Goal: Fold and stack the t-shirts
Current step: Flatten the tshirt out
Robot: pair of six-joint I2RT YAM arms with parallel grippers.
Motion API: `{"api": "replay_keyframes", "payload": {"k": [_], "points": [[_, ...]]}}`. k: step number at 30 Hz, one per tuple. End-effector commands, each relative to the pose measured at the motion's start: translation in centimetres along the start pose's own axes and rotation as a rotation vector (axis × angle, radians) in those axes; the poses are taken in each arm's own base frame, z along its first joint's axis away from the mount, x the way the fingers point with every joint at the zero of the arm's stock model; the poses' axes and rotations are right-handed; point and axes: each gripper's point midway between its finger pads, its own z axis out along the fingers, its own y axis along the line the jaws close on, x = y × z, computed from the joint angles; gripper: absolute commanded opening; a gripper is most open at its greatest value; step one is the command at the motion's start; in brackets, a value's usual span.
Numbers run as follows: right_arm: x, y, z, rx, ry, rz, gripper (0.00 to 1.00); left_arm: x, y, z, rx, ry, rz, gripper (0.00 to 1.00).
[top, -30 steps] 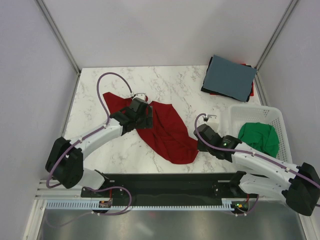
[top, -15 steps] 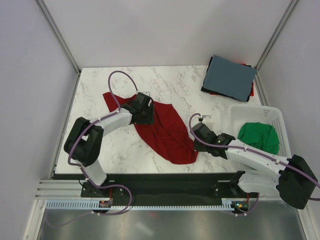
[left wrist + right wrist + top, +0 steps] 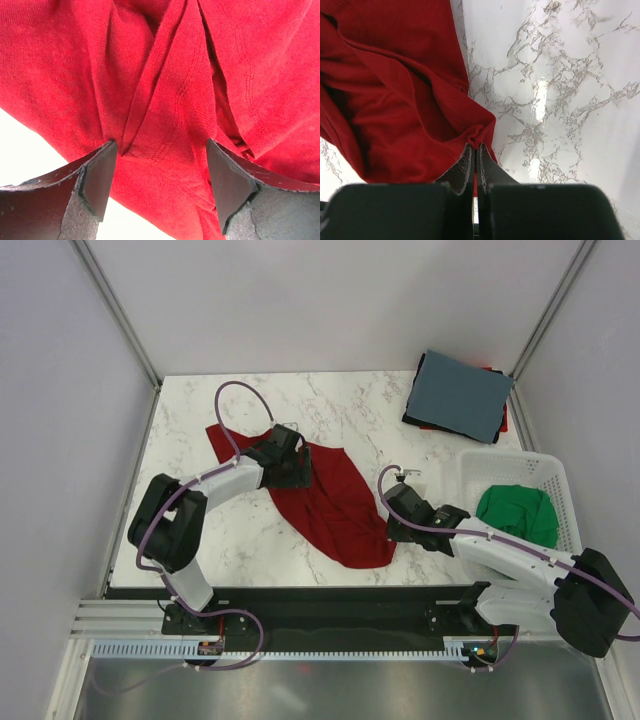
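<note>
The white basket (image 3: 505, 458) at the right of the desk (image 3: 350, 405) holds a green tee (image 3: 517, 516). The red tee (image 3: 335, 505) lies mid-desk, left tool (image 3: 160, 152) spread wide over its folds, right tool (image 3: 475, 150) pinched on its edge.

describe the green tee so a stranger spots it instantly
On the marble table, find the white slatted basket at the top view's right edge. The green t-shirt lies crumpled inside it, the only green shirt and the only one in a basket.
</note>
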Motion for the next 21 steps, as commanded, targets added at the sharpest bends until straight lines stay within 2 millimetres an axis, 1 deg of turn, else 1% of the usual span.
{"api": "replay_keyframes", "payload": {"k": [1, 4, 6, 10, 14, 16, 17, 20, 21], "points": [[-0.6, 0.7, 0.1, -0.024, -0.013, 0.003, 0.00, -1.1, 0.0, 0.0, -0.002, -0.040, -0.012, 0.79], [-0.6, 0.6, 0.2, -0.023, -0.010, 0.003, 0.00, -1.2, -0.5, 0.1, 0.024, -0.041, -0.013, 0.76], [-0.6, 0.7, 0.3, -0.025, -0.008, 0.004, 0.00, -1.2, -0.7, 0.3, 0.034, -0.039, -0.018, 0.71], [-0.5, 0.6, 0.4, -0.024, -0.003, 0.005, 0.00, -1.3, -1.5, 0.5, 0.068, -0.033, -0.021, 0.65], [-0.5, 0.6, 0.4, -0.023, -0.002, 0.004, 0.00, -1.9, -2.0, -0.3, 0.088, -0.048, -0.037, 0.62], [-0.4, 0.6, 0.5, -0.023, 0.002, 0.002, 0.00, -2.4, -2.3, -1.0, 0.107, -0.064, -0.040, 0.58], [-0.5, 0.6, 0.5, -0.023, 0.001, 0.005, 0.00, -2.5, -2.4, -1.1, 0.112, -0.067, -0.037, 0.56], [-0.5, 0.7, 0.5, -0.026, 0.004, 0.005, 0.00, -3.1, -2.7, -1.6, 0.123, -0.080, -0.033, 0.45], [-0.5, 0.6, 0.6, -0.025, 0.005, 0.003, 0.00, -3.3, -2.8, -1.8, 0.127, -0.085, -0.034, 0.38]]}}
